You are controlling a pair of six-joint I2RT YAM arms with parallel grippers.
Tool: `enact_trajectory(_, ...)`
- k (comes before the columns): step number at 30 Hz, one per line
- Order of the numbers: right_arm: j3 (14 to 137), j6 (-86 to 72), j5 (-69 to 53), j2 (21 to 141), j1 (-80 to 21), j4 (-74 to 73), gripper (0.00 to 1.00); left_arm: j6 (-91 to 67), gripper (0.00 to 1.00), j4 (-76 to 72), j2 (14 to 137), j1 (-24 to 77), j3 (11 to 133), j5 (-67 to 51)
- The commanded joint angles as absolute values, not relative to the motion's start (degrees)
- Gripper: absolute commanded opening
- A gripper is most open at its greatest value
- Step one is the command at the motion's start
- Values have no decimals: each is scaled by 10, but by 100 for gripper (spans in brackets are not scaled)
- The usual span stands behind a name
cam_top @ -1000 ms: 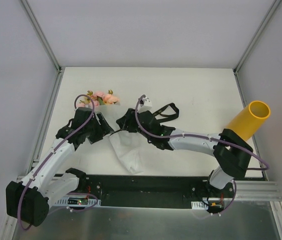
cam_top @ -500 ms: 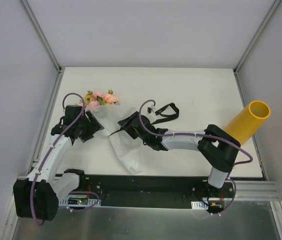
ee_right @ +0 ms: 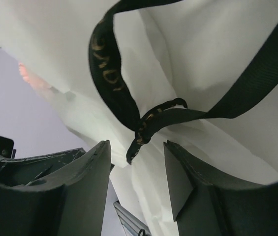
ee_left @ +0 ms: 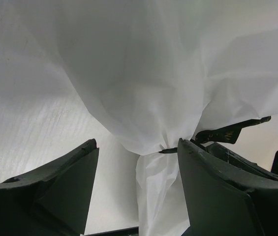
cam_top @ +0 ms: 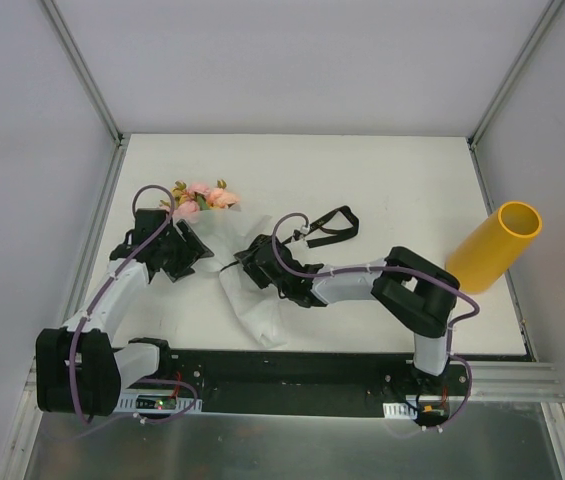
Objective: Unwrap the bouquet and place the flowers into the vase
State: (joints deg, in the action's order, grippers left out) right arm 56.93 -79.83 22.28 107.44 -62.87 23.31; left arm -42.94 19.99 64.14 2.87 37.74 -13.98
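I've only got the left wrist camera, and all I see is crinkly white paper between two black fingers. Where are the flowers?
Observer: The pink and yellow-orange flowers poke out of the far end of the white paper wrap, just beyond your left pincer.
Operator: Is the bow undone yet?
Observer: No. The right wrist camera shows the black ribbon still knotted, right in front of the open right pincer.
Operator: And where's the vase?
Observer: The tall yellow-orange tube vase stands at the far right side of the table, away from the bouquet.
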Motion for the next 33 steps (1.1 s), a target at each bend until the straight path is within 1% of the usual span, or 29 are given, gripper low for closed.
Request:
enact_trajectory(1, 592, -825, 241, 1088, -630, 252, 52, -439, 67, 172, 650, 22, 367, -142)
enact_trajectory(8, 608, -812, 205, 1116, -619, 279, 47, -439, 63, 161, 673, 22, 359, -139)
enact_trajectory(13, 610, -809, 192, 1124, -613, 288, 39, -442, 60, 155, 679, 23, 354, -137)
enact_trajectory(18, 615, -799, 184, 1129, -608, 291, 35, -442, 57, 151, 691, 22, 354, -135)
enact_trajectory(20, 616, -788, 185, 1126, -609, 293, 30, -443, 55, 150, 696, 22, 354, -137)
enact_trajectory(22, 617, -780, 180, 1125, -607, 294, 28, -443, 52, 146, 701, 22, 355, -139)
enact_trajectory(23, 621, -777, 174, 1127, -604, 294, 28, -444, 50, 144, 704, 22, 355, -141)
enact_trajectory(26, 632, -783, 150, 1139, -596, 294, 35, -446, 40, 138, 709, 23, 355, -149)
enact_trajectory(28, 637, -791, 140, 1147, -590, 294, 36, -445, 32, 134, 708, 23, 355, -149)
enact_trajectory(29, 642, -793, 130, 1154, -588, 294, 35, -445, 29, 134, 708, 23, 354, -148)
enact_trajectory(33, 657, -788, 106, 1165, -581, 295, 26, -446, 24, 128, 709, 23, 354, -151)
